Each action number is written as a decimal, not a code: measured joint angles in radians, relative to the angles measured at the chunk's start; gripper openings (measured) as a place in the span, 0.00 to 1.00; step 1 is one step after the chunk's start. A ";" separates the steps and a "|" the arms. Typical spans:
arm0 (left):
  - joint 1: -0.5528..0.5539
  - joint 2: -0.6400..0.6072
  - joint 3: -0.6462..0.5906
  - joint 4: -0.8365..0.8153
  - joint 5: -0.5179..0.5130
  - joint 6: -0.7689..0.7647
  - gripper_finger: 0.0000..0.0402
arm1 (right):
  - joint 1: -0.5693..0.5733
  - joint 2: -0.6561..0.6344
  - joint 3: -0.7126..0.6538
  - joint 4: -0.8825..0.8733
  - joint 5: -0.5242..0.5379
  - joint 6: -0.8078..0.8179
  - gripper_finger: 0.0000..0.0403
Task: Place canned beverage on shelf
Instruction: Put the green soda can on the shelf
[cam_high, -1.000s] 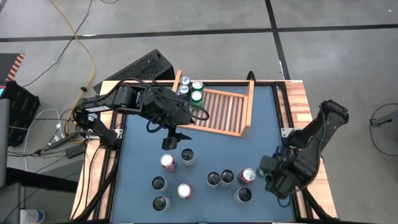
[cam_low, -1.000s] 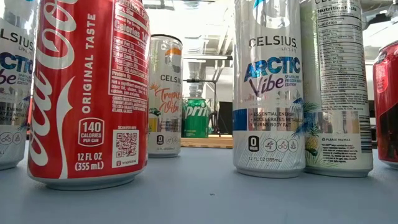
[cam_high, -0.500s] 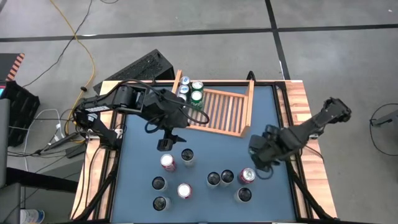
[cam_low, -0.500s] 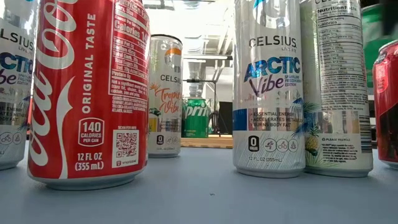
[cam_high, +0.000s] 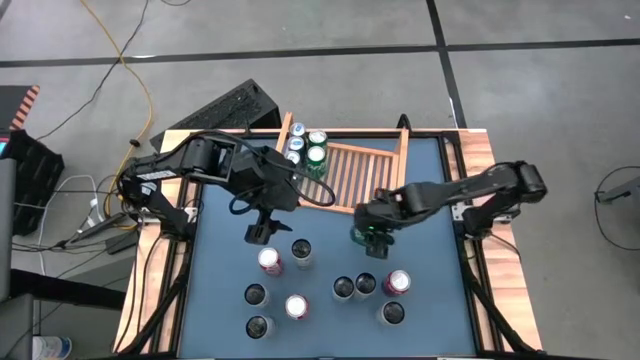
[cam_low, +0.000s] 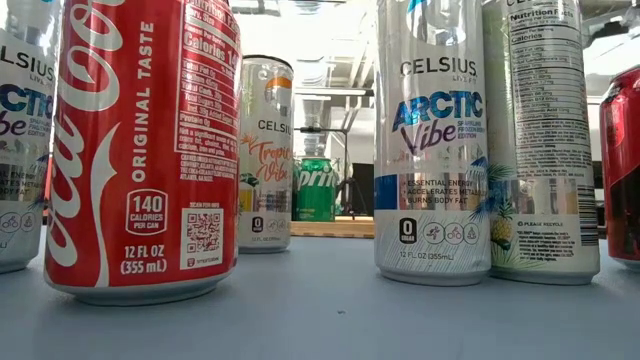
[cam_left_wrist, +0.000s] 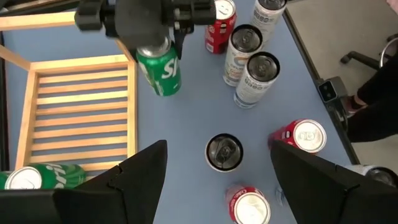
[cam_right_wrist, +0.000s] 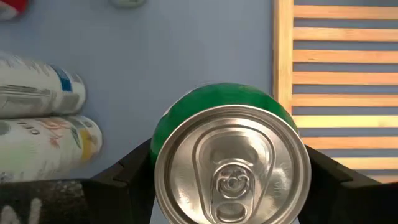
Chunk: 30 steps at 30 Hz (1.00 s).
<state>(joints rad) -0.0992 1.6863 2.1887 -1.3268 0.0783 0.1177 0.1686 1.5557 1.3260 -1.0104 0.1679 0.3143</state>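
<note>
The wooden shelf (cam_high: 355, 178) lies at the table's far middle, with five cans (cam_high: 308, 148) standing in its far left corner. My right gripper (cam_high: 368, 232) hangs just off the shelf's near edge (cam_right_wrist: 283, 74), shut on a green can (cam_right_wrist: 231, 165); the left wrist view shows the same green can (cam_left_wrist: 159, 73). My left gripper (cam_high: 259, 235) is open and holds nothing. It hovers over the blue mat to the left, high above a silver-topped can (cam_left_wrist: 224, 152). My right gripper pinches the green can's upper wall (cam_right_wrist: 163, 134), just under the top rim, between its two fingers (cam_right_wrist: 124, 177). The fingers come from above and point steeply down. The can hangs nearly upright below them, clear of the mat.
Several cans stand on the near half of the blue mat (cam_high: 220, 300), among them red ones (cam_high: 270, 260) (cam_high: 397, 283) and tall silver ones (cam_high: 301, 250). The shelf's raised side board (cam_high: 402, 165) stands at its right. In the low view, cans (cam_low: 140, 150) fill the foreground.
My right gripper has swept from the table's near right edge toward the left and far side, carrying the green can to the shelf's near edge, and its wrist has rolled on the way. My left gripper has tipped a little toward the near left.
</note>
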 joint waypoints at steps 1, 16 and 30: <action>0.000 0.000 0.000 -0.002 0.002 0.000 0.68 | -0.013 0.024 0.012 0.012 -0.008 -0.028 0.69; 0.022 0.000 0.000 -0.030 0.005 0.009 0.68 | -0.092 0.337 0.210 0.111 -0.126 -0.322 0.76; 0.023 0.000 0.000 -0.054 0.015 0.010 0.68 | -0.093 0.385 0.310 0.101 -0.162 -0.379 0.77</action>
<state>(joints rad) -0.0765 1.6863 2.1887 -1.3808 0.0937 0.1276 0.0752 1.9402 1.6363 -0.9090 0.0061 -0.0650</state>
